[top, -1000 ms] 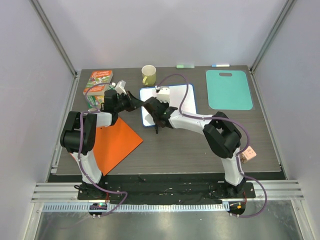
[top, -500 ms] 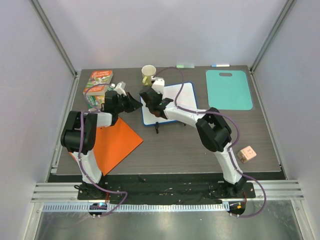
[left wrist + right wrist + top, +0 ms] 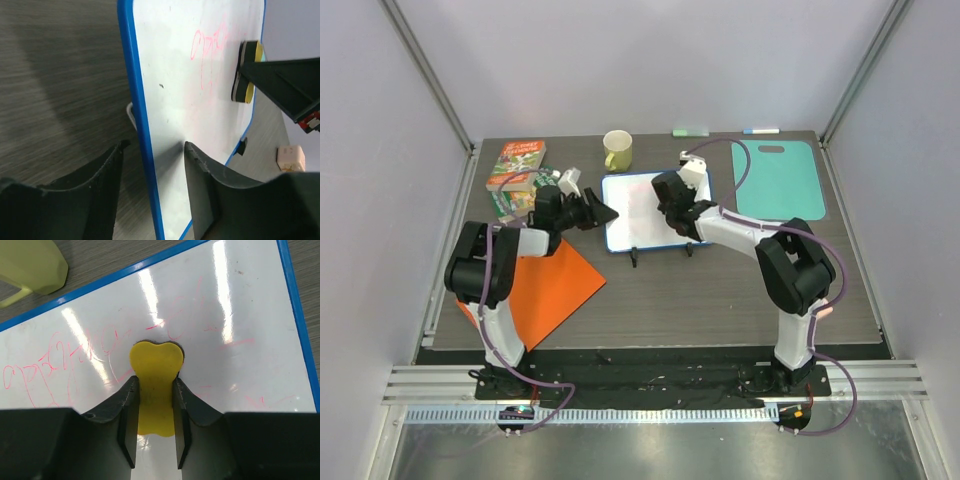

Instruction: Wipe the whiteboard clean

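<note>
The whiteboard [image 3: 632, 210] is sitting propped mid-tabletop [image 3: 720, 290], near the mug [image 3: 617, 150]. The left claw [image 3: 154, 146] is straddling its blue edge, fingers parted (not pinching). The right claw [image 3: 155, 382] is clamping a yellow eraser [image 3: 155, 357] against the red scribbles [image 3: 45, 370].

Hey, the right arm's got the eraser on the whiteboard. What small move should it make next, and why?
Probably slide the eraser sideways over the red writing. The right gripper holds it flat on the whiteboard, with scribbles on both sides. The left gripper straddles the board's edge, jaws open, so wipe gently.
</note>
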`<control>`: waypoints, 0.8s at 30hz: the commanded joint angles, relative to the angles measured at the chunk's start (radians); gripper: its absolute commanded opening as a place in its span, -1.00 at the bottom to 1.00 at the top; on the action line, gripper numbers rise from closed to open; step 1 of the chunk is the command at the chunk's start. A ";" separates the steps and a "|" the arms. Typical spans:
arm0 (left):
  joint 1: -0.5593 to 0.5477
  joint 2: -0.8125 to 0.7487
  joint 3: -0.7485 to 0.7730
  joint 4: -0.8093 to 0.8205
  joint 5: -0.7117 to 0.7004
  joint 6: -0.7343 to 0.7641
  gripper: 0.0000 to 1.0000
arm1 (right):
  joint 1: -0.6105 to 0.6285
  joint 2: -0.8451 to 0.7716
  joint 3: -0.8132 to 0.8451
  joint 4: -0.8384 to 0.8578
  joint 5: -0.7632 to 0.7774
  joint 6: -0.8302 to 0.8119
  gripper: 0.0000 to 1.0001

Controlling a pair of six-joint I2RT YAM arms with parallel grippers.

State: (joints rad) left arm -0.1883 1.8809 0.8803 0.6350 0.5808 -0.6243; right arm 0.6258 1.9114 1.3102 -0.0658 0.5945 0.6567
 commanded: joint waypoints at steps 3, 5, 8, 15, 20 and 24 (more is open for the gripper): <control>-0.023 0.041 0.009 0.061 0.115 -0.073 0.18 | 0.014 0.037 -0.094 -0.135 -0.015 -0.017 -0.97; -0.022 0.058 0.023 0.089 0.134 -0.090 0.18 | 0.017 0.035 -0.107 -0.135 -0.018 -0.006 -0.98; -0.022 0.089 0.039 0.132 0.163 -0.136 0.00 | 0.023 0.031 -0.129 -0.135 -0.024 -0.002 -0.98; -0.013 0.063 -0.010 0.157 0.159 -0.131 -1.00 | 0.025 0.011 -0.172 -0.123 -0.022 0.014 -0.98; -0.014 0.031 -0.049 0.120 0.142 -0.069 -1.00 | 0.023 -0.002 -0.154 -0.118 -0.010 0.001 -0.98; -0.016 0.029 -0.081 0.098 0.134 -0.029 -1.00 | 0.020 -0.014 -0.120 -0.114 0.014 -0.041 -0.97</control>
State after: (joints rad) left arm -0.2077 1.9205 0.8516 0.8124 0.8177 -0.8860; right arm 0.6418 1.8519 1.2091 0.0151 0.6312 0.6712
